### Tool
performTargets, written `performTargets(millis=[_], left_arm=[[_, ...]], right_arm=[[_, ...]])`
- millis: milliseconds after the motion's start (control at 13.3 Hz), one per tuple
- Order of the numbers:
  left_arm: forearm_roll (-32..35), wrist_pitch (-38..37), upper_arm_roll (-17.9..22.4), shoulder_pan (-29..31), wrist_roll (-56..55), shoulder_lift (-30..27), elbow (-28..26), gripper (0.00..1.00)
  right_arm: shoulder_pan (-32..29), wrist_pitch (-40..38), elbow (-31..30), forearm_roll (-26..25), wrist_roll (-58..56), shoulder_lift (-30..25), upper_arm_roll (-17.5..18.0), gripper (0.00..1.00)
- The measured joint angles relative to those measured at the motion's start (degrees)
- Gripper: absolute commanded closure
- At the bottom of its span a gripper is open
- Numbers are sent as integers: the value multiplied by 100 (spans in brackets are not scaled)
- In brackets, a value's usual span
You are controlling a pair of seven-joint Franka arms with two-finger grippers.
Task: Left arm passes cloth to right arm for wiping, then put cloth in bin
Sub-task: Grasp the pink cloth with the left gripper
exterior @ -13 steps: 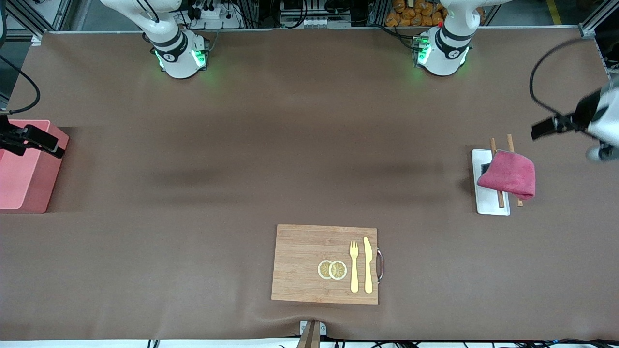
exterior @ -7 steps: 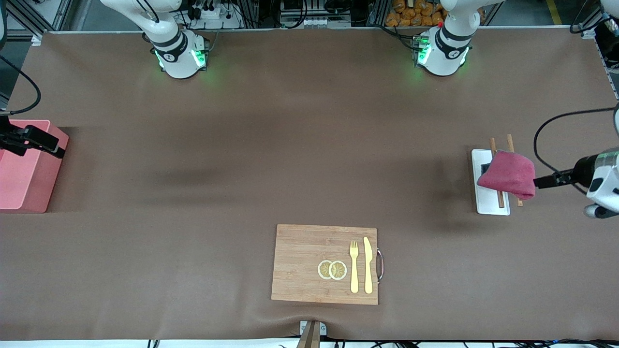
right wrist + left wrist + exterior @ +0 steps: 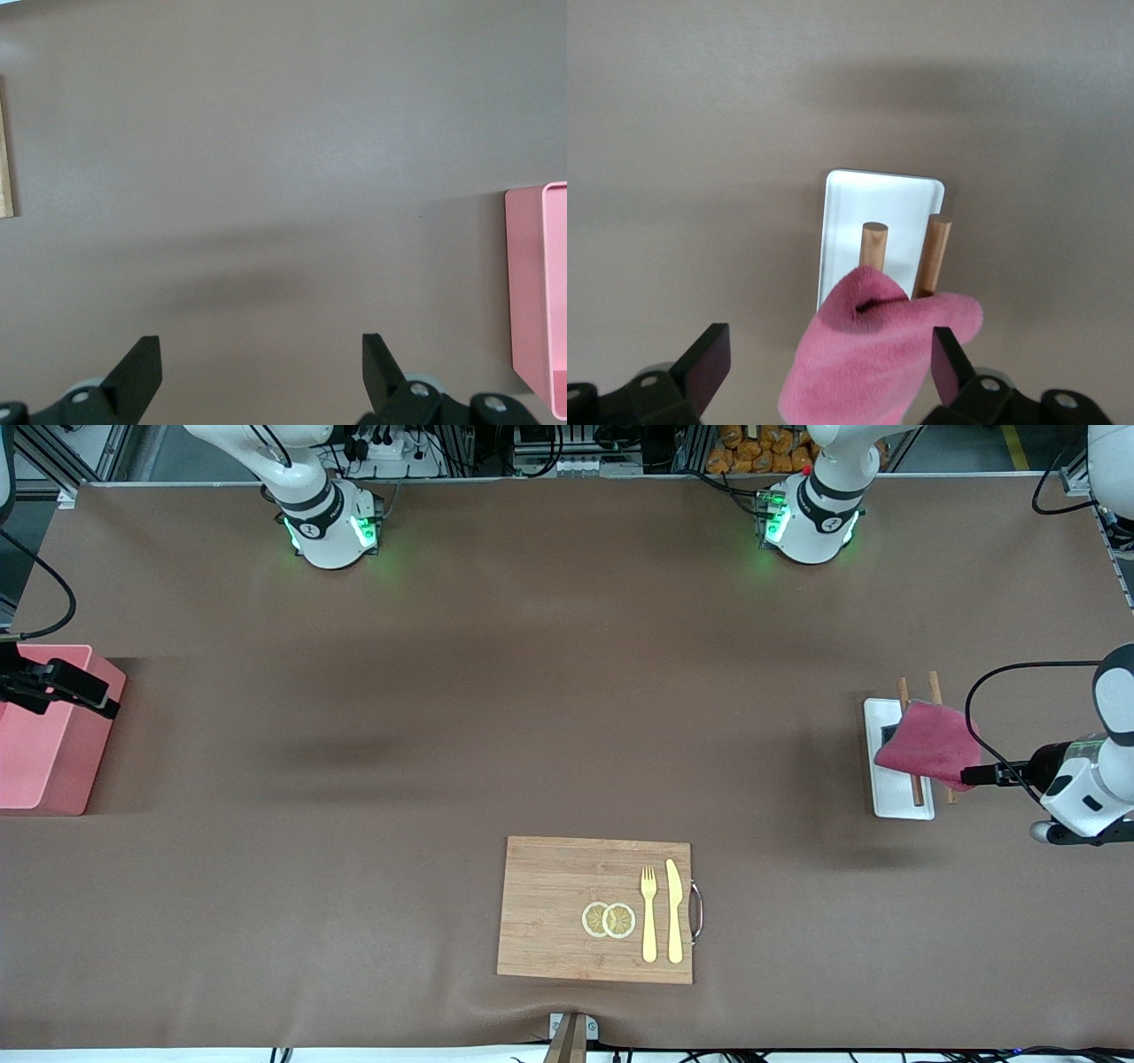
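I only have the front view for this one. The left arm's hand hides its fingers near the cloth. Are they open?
Observer: Yes. In the left wrist view the left gripper is open, with the cloth lying between its fingers; they have not closed on it.
Operator: And the right gripper? I can't see its fingers either.
Observer: The right wrist view shows the right gripper open with nothing between its fingers. It waits by the bin.
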Motion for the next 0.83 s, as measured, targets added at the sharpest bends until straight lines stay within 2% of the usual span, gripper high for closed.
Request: performTargets(millis=[375,451,676,826], left_arm=[[0,0,-29,-2,580,143,-18,0],[0,0,-29,-2,623,163,-22,20],[0,-7,-30,-2,777,200,-37,59],[0,-10,-30,-2,811,201,-47,98]], right_arm=[[-23,8,0,0,0,0,-21,0],[-23,8,0,0,0,0,-23,0],[-25,20,8,-5,0,0,-39,0],[-27,26,26,-5,0,0,-49,0]])
